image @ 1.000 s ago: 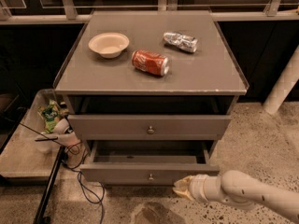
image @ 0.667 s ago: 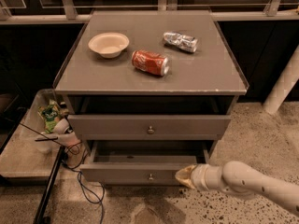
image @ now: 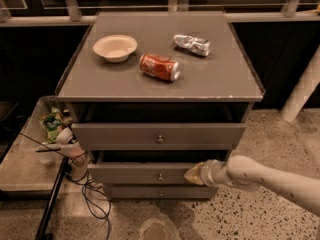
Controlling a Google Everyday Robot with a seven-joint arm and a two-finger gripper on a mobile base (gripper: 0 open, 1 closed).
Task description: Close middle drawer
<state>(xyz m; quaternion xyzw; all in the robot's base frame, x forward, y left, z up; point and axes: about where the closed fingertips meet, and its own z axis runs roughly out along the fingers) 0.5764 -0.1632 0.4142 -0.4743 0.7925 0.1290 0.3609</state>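
The cabinet's flat grey top [image: 220, 79] lies well above the gripper [image: 192, 175], which sits low against the cabinet front, right of centre. Three things rest on that top. A pale shallow bowl [image: 115, 47] stands upright, up and far to the left of the claw. A red drink can [image: 159, 67] lies on its side up and slightly left of it, and a crushed silver can [image: 192, 44] lies almost straight above, farther back. The speckled floor [image: 240, 219] spreads below the claw, with dark cables [image: 92, 199] trailing on it down to the left.
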